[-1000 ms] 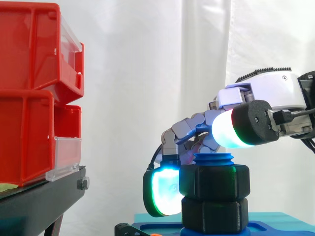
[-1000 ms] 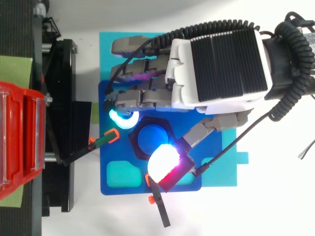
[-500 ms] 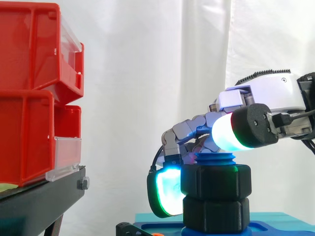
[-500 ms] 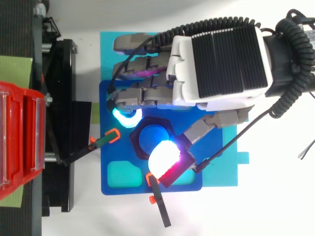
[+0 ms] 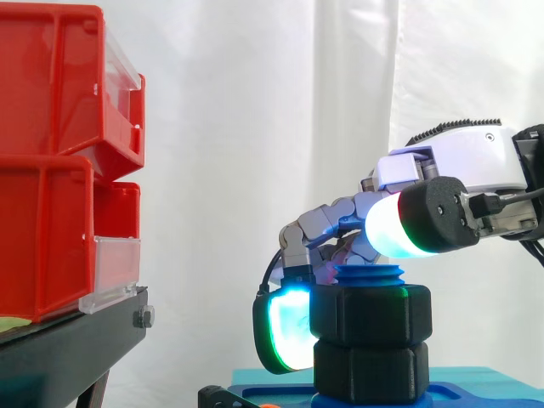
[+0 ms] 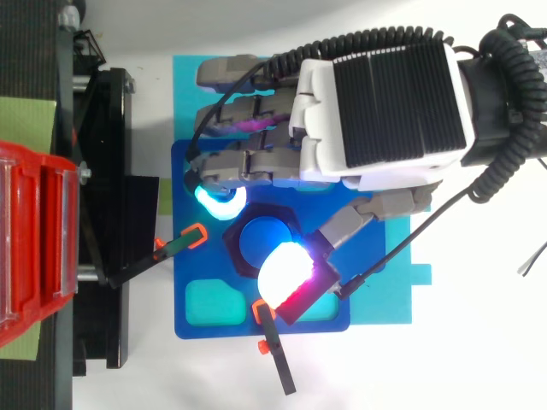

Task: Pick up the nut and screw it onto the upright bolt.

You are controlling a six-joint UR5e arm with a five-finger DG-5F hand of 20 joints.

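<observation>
The hand (image 6: 376, 111) reaches in from the right over a blue plate (image 6: 192, 320), which lies on a teal mat (image 6: 389, 303) on the white table (image 6: 461, 342). On this plate stands the upright bolt (image 6: 263, 242); its blue threaded top comes out a little above the black nut (image 5: 370, 316). The nut sits on the bolt, directly above a second black hexagonal piece (image 5: 370, 374) of the same width, and the two seem to touch. One finger of the hand is bent down beside the nut. One fingertip (image 5: 285, 331), glowing cyan and green, lies against the left side of the nut at the nut's own height. The thumb pad (image 5: 399, 225), glowing white with a red edge, is higher, just above the top of the bolt. In the top view it covers the near edge of the nut, but it does not touch it. Two thin black bars with orange ends (image 6: 192, 237) lie on the plate near the bolt. To the left, two red bins (image 5: 51, 161) with clear plastic fronts are stacked on a black stand (image 5: 68, 348), well apart from the hand.
</observation>
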